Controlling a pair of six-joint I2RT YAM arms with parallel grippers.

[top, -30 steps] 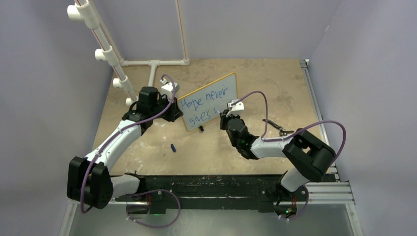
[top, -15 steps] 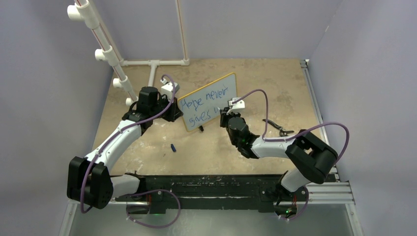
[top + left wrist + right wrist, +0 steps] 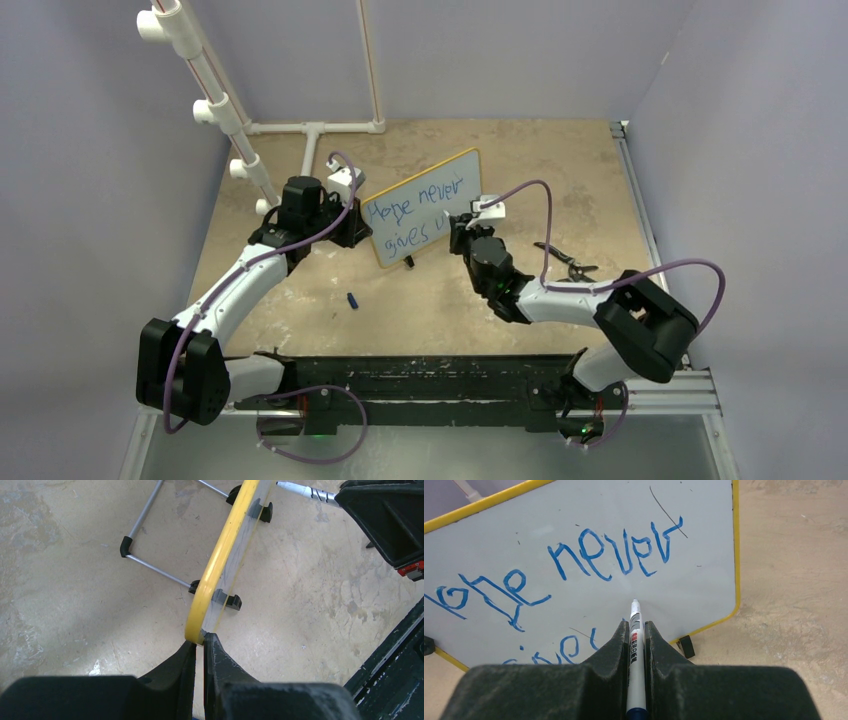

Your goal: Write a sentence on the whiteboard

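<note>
on worktop (image 3: 560, 180) centre, whiteboard (image 3: 420, 205) stands upright: light, stiff, tips easily. left hand (image 3: 200, 642) clamped on its yellow corner, good bracing spot. right hand (image 3: 636, 626) closed on slim, slippery marker (image 3: 634, 611); tip near board below "never", contact unclear. sentence (image 3: 616, 555) unfinished.

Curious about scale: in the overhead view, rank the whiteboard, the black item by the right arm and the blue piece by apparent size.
1. whiteboard
2. black item
3. blue piece
The gaps are plain; nearness to the camera changes nothing.
</note>
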